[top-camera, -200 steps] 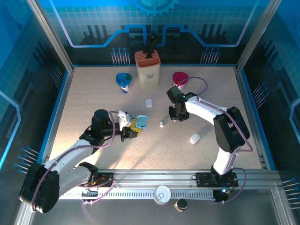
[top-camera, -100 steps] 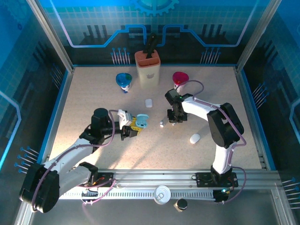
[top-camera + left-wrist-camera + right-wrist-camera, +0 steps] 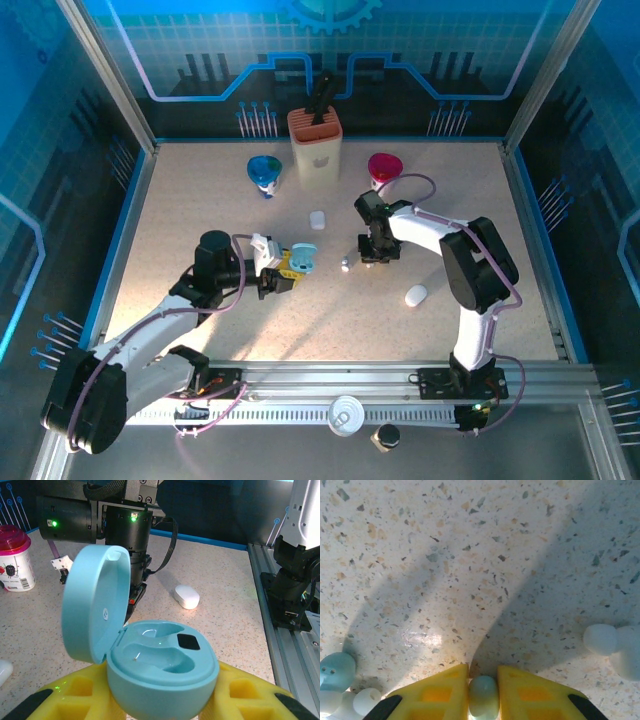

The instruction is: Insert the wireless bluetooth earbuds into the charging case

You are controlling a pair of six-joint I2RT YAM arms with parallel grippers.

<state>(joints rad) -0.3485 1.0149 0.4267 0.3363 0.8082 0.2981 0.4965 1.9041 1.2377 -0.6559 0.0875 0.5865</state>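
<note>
Item: right claw, near-shut, tip-pinching one pale earbud; left claw clamping the open blue charging case; risk: glossy bud may squirt from so shallow a pinch.

Right gripper came down toward table; right elbow swung left, arm folded tighter.

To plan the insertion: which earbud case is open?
The light blue case in the left gripper: its lid stands up; the white case lies shut.
</note>
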